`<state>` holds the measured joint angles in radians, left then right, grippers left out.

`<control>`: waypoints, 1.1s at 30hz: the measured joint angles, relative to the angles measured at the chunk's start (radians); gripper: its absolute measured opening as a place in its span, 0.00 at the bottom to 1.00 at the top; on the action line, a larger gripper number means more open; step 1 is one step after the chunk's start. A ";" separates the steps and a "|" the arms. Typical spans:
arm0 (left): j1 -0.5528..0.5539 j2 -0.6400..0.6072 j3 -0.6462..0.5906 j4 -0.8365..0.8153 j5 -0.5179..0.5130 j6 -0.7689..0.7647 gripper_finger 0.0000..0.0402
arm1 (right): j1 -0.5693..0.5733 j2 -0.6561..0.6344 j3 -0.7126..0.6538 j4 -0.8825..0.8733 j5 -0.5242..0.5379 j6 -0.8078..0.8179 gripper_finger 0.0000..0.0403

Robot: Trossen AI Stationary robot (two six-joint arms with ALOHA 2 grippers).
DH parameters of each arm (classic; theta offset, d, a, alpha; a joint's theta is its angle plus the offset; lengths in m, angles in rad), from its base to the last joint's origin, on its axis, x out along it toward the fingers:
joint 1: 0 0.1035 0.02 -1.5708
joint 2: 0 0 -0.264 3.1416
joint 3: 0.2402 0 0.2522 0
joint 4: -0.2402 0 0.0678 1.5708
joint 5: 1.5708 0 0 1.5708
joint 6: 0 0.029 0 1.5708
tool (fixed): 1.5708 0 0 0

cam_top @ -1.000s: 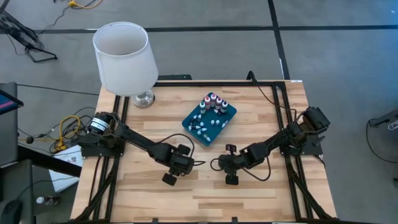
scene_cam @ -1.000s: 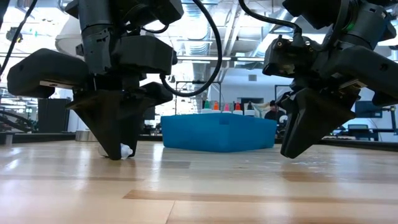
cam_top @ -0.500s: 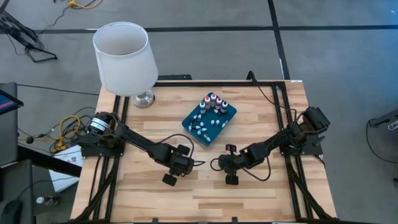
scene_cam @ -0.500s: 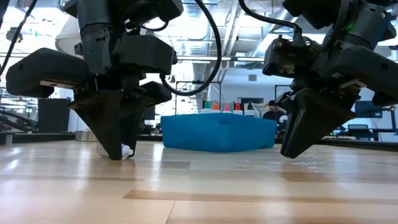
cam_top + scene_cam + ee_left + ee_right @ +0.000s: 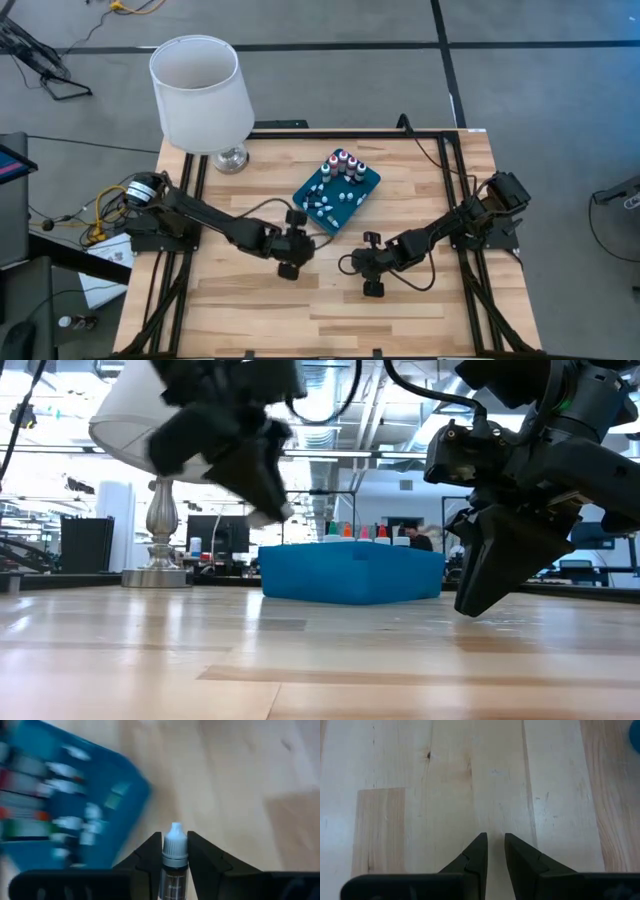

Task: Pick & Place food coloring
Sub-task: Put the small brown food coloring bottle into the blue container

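A small food coloring bottle (image 5: 174,855), a second ago at the tabletop, is now clamped between the left gripper (image 5: 173,851) fingers and carried raised toward the teal tray (image 5: 112,815) just ahead; placement appears next. The right gripper (image 5: 492,851), nearly closed and empty, is parked beside it.

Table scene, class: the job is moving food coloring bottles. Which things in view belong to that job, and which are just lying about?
Part of the job:
- bottle gripped by the left gripper, lifted near the tray
- tray with more bottles

Just lying about:
- lamp at the table's back corner
- right gripper, empty, low over bare wood
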<state>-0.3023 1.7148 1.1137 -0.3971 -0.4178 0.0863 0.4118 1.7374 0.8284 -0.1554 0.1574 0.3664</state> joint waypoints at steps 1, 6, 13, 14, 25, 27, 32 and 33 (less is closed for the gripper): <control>0.006 -0.013 0.000 0.018 -0.030 0.007 0.19 | 0.000 0.000 0.000 0.000 0.000 0.000 0.15; 0.058 -0.069 -0.010 0.160 -0.089 0.057 0.18 | 0.001 0.000 0.000 -0.015 -0.001 0.000 0.15; 0.189 -0.133 -0.145 0.452 -0.012 0.114 0.18 | 0.024 -0.001 0.001 -0.047 0.006 0.000 0.15; 0.209 -0.136 -0.169 0.513 0.012 0.115 0.18 | 0.026 -0.001 0.001 -0.048 0.006 0.000 0.15; 0.383 -0.134 -0.469 1.199 0.179 0.015 0.18 | 0.026 -0.001 0.001 -0.052 0.005 -0.008 0.15; 0.394 -0.124 -0.503 1.298 0.184 -0.007 0.18 | 0.026 -0.001 0.001 -0.052 0.005 -0.020 0.15; 0.402 -0.085 -0.536 1.393 0.151 -0.045 0.18 | 0.017 -0.001 0.001 -0.050 -0.001 -0.025 0.15; 0.402 -0.071 -0.535 1.402 0.150 -0.049 0.18 | 0.016 -0.001 0.001 -0.050 -0.002 -0.025 0.15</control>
<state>0.0994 1.6440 0.5789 1.0047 -0.2678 0.0376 0.4278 1.7367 0.8291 -0.2054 0.1555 0.3413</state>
